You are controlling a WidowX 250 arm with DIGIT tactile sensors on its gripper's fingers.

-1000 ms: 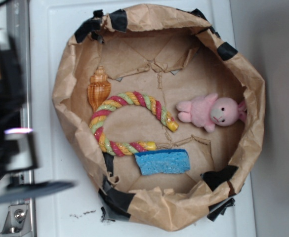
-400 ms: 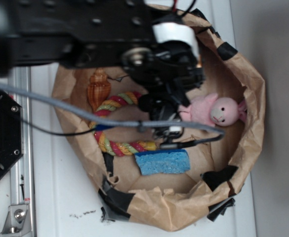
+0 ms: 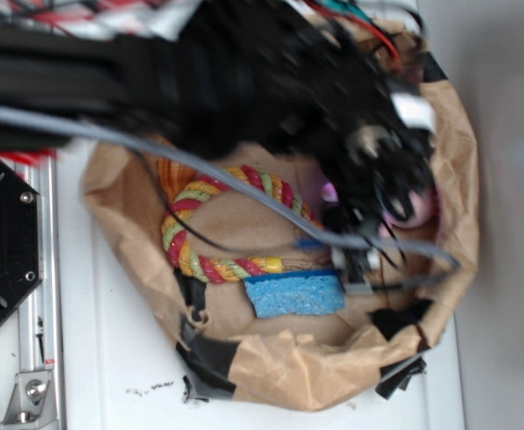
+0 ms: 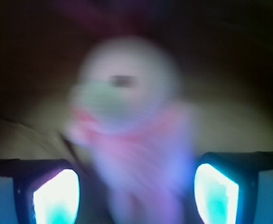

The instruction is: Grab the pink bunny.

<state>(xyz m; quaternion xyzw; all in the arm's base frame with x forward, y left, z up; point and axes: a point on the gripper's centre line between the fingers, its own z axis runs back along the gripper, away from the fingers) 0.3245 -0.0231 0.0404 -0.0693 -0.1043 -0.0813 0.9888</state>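
Observation:
The pink bunny (image 3: 407,208) lies at the right side of the paper-lined bowl, mostly hidden under the black arm; only bits of pink show. My gripper (image 3: 375,202) hangs right over it, blurred by motion. In the wrist view the bunny (image 4: 131,135) fills the middle, blurred, with its round head up and its body running down between the two glowing pads (image 4: 57,196). My gripper (image 4: 136,196) is open, with a pad on each side of the bunny's body and a gap showing beside each.
The crumpled brown paper bowl (image 3: 288,367) has tall walls patched with black tape. Inside lie a multicoloured rope ring (image 3: 210,264) on the left and a blue sponge (image 3: 295,295) at the front. An orange shell (image 3: 165,170) peeks from under the arm.
The arm has swung in from the left and moved right across the bowl; it now covers the bunny, which lay in plain sight before.

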